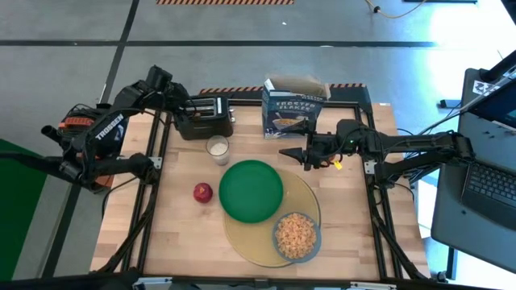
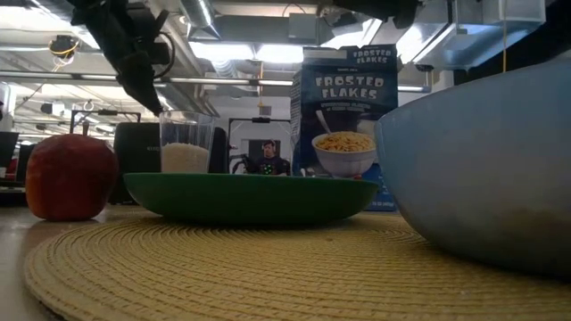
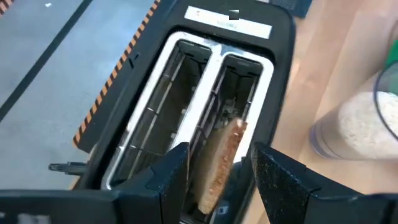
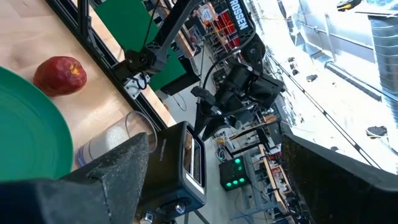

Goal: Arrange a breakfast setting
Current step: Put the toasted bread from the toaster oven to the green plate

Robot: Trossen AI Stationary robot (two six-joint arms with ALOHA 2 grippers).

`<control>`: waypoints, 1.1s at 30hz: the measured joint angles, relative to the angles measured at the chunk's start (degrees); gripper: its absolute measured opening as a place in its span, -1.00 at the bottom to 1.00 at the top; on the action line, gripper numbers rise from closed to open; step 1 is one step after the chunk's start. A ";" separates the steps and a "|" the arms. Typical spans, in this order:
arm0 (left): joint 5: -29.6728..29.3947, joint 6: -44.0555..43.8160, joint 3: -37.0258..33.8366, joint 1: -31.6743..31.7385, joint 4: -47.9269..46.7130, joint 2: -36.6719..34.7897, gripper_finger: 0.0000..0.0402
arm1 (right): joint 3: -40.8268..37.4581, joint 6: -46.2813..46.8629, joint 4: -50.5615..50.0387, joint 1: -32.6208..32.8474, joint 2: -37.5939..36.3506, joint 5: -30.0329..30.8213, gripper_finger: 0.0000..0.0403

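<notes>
My left gripper (image 3: 214, 177) straddles the toast slice (image 3: 221, 163), standing in the toaster (image 1: 203, 118) slot; slot walls flank it closely. Milk glass (image 1: 217, 147) stands just beside the toaster. Cereal box (image 1: 292, 106) well apart; bare table (image 1: 250, 121) between.

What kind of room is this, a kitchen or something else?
Probably a robotics lab or workshop, not a kitchen. The breakfast things sit on a wooden workbench edged with striped hazard tape, on a bare concrete floor. A laptop stands beside it, and equipment racks fill the room behind.
</notes>
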 joint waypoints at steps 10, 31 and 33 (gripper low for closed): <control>1.57 1.71 0.00 0.00 1.46 3.98 -0.16 | 0.00 0.00 0.04 0.00 0.00 0.04 0.70; 2.59 3.22 -0.02 -0.05 1.80 7.13 -0.50 | 0.00 -0.31 0.02 0.00 0.00 2.94 0.70; 2.58 3.59 -0.02 -0.05 1.77 7.13 -0.60 | 0.00 -0.31 0.00 -0.02 0.00 3.04 0.70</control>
